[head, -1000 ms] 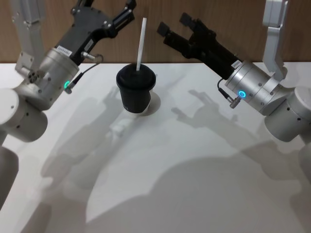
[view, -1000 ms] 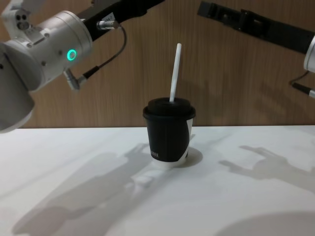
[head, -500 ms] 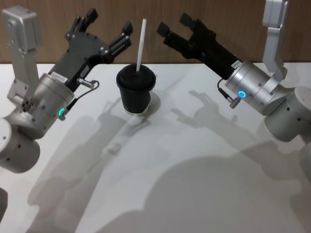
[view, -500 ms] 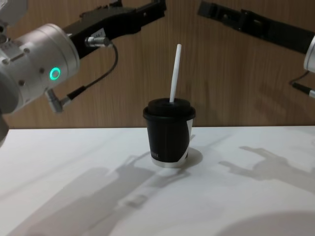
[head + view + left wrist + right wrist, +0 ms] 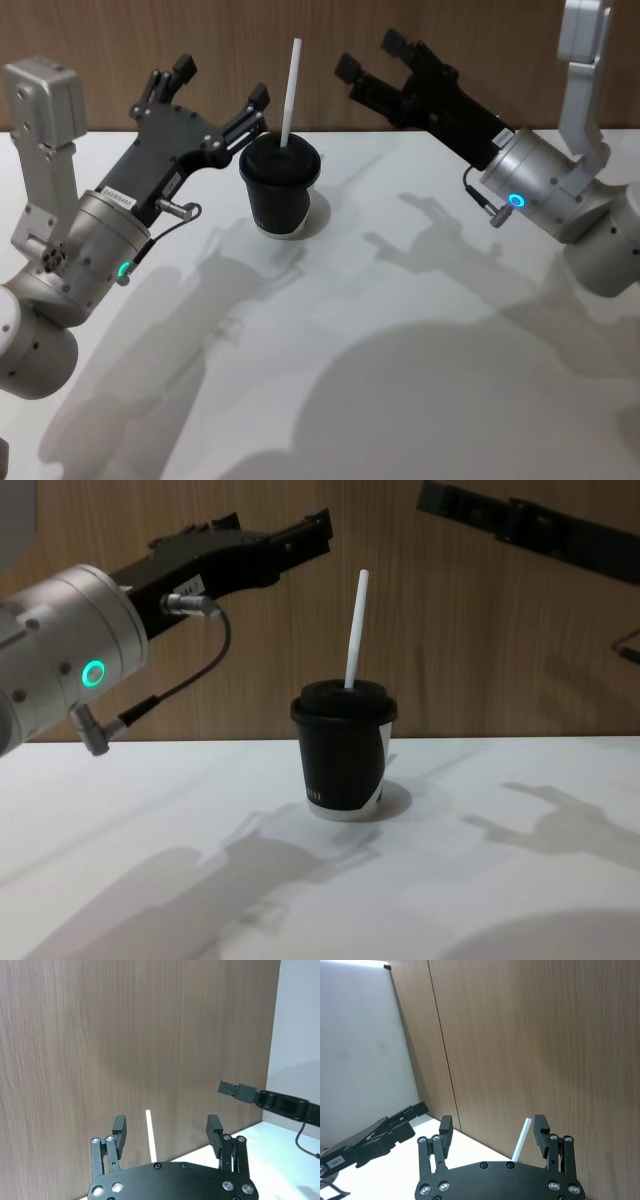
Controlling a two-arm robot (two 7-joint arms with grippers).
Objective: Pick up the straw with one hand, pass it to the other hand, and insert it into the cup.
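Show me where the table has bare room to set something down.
Bare table runs in front of the cup and to its right, below the raised right gripper. It is crowded by the cup's left, where the open left gripper hovers near the straw.

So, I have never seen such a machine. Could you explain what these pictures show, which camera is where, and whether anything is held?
It is a robot with two arms, each ending in a black gripper. One picture looks down from its head, one looks across from its chest, and two come from cameras on the wrists. On the white table stands a black cup with a white straw upright in its lid. The left gripper and the right gripper are raised on either side of the straw, both open. Neither holds anything.
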